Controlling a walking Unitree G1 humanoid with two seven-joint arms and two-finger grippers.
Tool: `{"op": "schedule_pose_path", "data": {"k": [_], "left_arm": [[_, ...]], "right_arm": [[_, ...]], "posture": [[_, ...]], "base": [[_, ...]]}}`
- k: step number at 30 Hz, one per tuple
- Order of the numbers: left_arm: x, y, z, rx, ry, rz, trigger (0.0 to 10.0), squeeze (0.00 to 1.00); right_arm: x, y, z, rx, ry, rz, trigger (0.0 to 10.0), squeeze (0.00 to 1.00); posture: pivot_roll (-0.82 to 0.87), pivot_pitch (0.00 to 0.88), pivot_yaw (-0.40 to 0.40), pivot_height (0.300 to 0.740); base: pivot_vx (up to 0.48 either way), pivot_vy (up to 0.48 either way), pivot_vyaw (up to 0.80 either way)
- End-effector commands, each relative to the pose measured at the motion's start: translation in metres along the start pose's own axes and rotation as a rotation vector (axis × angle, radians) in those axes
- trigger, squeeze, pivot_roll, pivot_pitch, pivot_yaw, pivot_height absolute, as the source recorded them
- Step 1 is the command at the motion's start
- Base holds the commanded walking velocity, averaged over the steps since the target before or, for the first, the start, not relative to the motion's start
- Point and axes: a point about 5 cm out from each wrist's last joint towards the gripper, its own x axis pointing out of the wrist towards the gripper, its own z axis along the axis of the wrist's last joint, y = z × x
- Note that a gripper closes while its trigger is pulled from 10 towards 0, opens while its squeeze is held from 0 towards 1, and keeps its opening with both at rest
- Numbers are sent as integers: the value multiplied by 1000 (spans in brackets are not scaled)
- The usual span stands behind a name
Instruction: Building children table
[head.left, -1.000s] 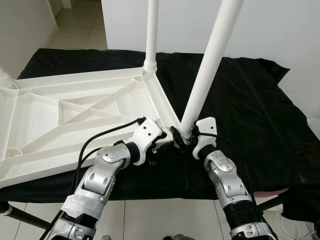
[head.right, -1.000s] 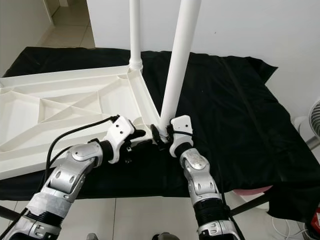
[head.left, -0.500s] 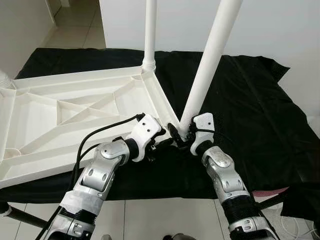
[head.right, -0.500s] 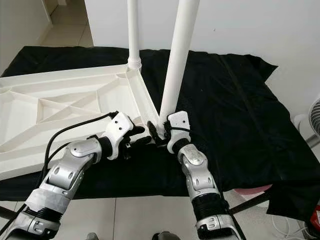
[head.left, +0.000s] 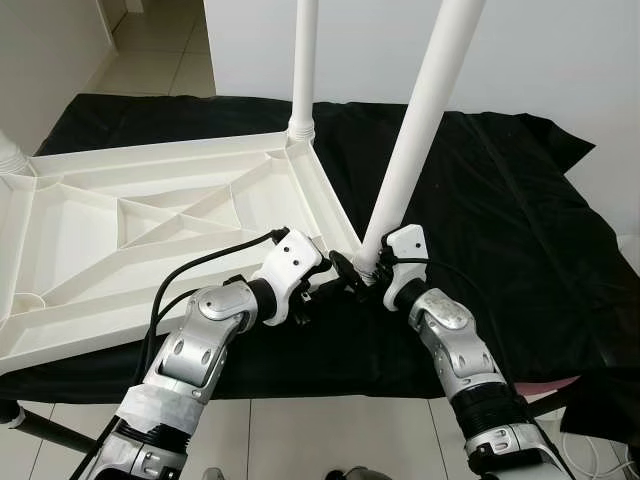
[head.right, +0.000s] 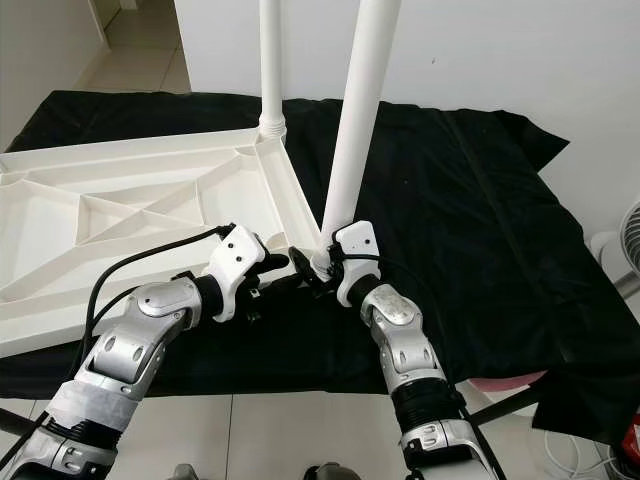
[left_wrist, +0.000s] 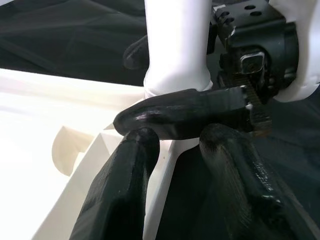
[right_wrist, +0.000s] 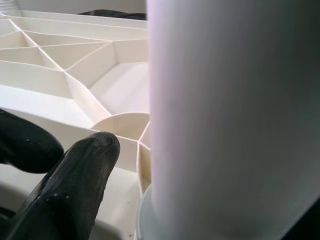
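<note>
The white ribbed table top (head.left: 150, 220) lies upside down on a black cloth (head.left: 480, 200). One white leg (head.left: 304, 60) stands upright in its far right corner. A second white leg (head.left: 415, 130) leans to the right, its foot at the near right corner socket. My right gripper (head.left: 362, 272) is open around this leg's base, with one finger (left_wrist: 190, 112) across its front. My left gripper (head.left: 335, 285) is open just left of it, its fingers (left_wrist: 125, 190) astride the table's corner rim. The leg (right_wrist: 235, 115) looms close in the right wrist view.
The black cloth hangs over a low stand near a white wall (head.left: 550, 50). The base of another leg (head.left: 10, 155) shows at the table top's far left corner. Tiled floor (head.left: 150, 60) lies beyond, and a fan (head.right: 630, 240) stands at the right.
My left gripper is still at the corner, close to the leg's base. The right gripper is open around the leaning leg, which has barely moved.
</note>
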Motion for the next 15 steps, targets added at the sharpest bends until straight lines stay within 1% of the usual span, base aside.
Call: {"op": "schedule_pose_path", "data": {"k": [1, 2, 3, 4, 6, 7, 8, 9, 11, 15], "left_arm": [[1, -5, -2, -12, 8, -33, 10000, 0], [-3, -7, -2, -1, 11, -72, 10000, 0], [-5, -6, -1, 1, 12, -81, 10000, 0], [-5, -6, -1, 1, 12, -81, 10000, 0], [-7, -3, 0, -1, 10, -81, 10000, 0], [-7, -3, 0, -1, 10, -81, 10000, 0], [-9, 2, 4, 12, 9, -84, 10000, 0], [-10, 5, 5, 10, 11, -81, 10000, 0], [-11, 6, 5, 7, 14, -79, 10000, 0], [-13, 7, 7, 20, 17, -102, 10000, 0]], "right_arm": [[1, 1, 2, 0, -8, 34, 10000, 0], [-1, -2, 6, -13, -11, 80, 10000, 0], [-2, -6, 8, -36, -7, 86, 10000, 0], [-2, -6, 8, -36, -7, 86, 10000, 0], [-3, -13, 9, -60, 2, 84, 10000, 0], [-3, -13, 9, -60, 2, 84, 10000, 0], [-4, -21, 13, -89, 5, 84, 10000, 0], [-4, -25, 14, -86, 9, 82, 10000, 0], [-5, -27, 15, -83, 11, 81, 10000, 0], [-5, -30, 21, -104, 6, 100, 10000, 0]], "posture": [[-14, 50, -48, 740], [-16, 48, -45, 740], [-15, 60, -43, 740], [-15, 60, -43, 740], [-15, 74, -44, 740], [-15, 74, -44, 740], [-10, 63, -46, 740], [-1, 79, -53, 740], [-1, 79, -53, 740], [2, 93, -55, 740]], "base": [[0, 0, 0], [0, 0, 0], [0, 0, 0], [0, 0, 0], [0, 0, 0], [0, 0, 0], [0, 0, 0], [0, 0, 0], [0, 0, 0], [0, 0, 0]]}}
